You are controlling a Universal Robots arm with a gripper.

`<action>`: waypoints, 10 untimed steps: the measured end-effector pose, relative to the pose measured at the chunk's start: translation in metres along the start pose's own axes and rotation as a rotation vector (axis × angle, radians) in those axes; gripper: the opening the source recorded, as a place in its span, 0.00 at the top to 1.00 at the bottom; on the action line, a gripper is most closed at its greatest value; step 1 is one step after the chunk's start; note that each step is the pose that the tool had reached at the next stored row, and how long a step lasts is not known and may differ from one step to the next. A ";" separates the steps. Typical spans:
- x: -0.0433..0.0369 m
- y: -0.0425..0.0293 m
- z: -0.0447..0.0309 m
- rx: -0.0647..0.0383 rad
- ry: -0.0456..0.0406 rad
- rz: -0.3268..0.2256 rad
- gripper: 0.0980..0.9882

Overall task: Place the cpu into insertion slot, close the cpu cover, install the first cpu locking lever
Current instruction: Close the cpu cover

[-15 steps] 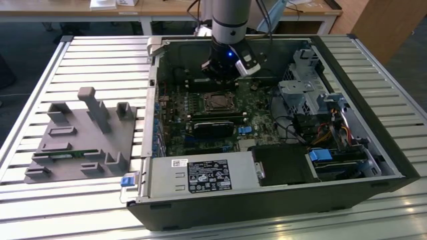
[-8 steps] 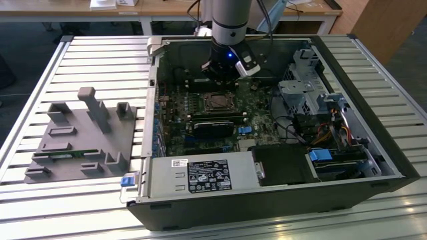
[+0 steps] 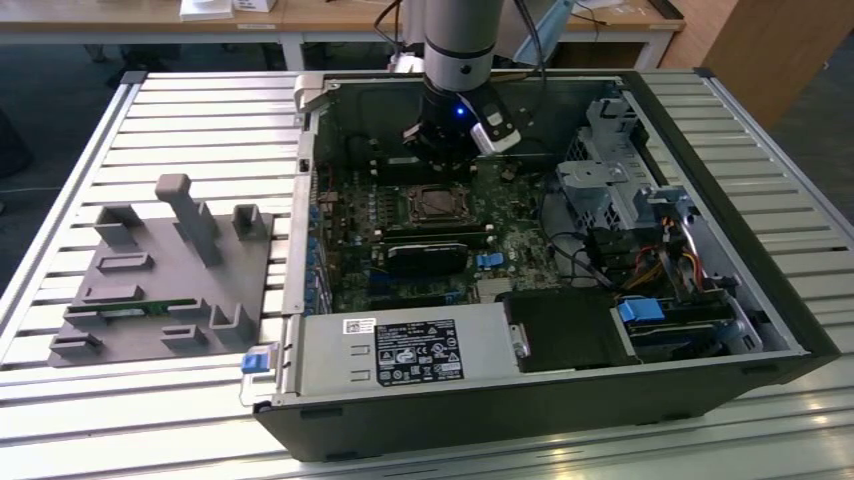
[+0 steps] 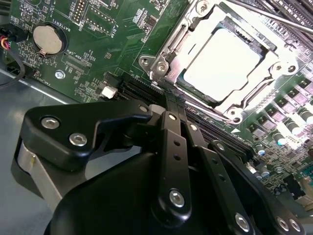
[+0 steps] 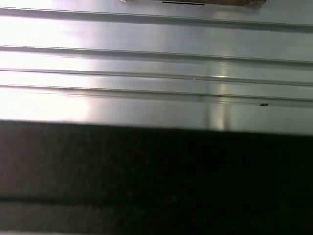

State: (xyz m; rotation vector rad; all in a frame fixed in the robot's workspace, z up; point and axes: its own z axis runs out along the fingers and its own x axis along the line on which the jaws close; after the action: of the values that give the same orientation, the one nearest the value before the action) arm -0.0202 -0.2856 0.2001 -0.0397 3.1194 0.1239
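1. Spanning the exterior view, the slatted bench [image 3: 160,110] carries an open computer case [image 3: 747,300], with a grey fixture block [image 3: 147,290] beside it on the exterior view's left.
2. Inside the case lies the green motherboard [image 4: 122,44], the arm reaching down over its far part.
3. The end effector [image 4: 168,110] hovers near the socket's edge, fingers together and holding nothing.
4. The cpu cover [image 4: 178,39] lies down around the chip (apparently closed).
5. The cpu [image 4: 222,63] sits in the insertion slot [image 3: 434,203], so the lever step seems in hand; it calls for hooking that thin lever precisely.
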 end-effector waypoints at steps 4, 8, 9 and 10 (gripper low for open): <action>-0.0001 0.0000 0.0001 0.002 0.0000 0.000 0.99; -0.0002 0.0001 -0.0003 0.005 0.0001 0.000 0.99; -0.0003 0.0001 -0.0003 0.008 0.0002 0.000 0.99; -0.0005 0.0000 -0.0004 0.011 0.0003 0.000 0.99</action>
State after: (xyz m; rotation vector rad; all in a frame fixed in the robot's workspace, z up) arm -0.0197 -0.2856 0.2005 -0.0397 3.1202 0.1071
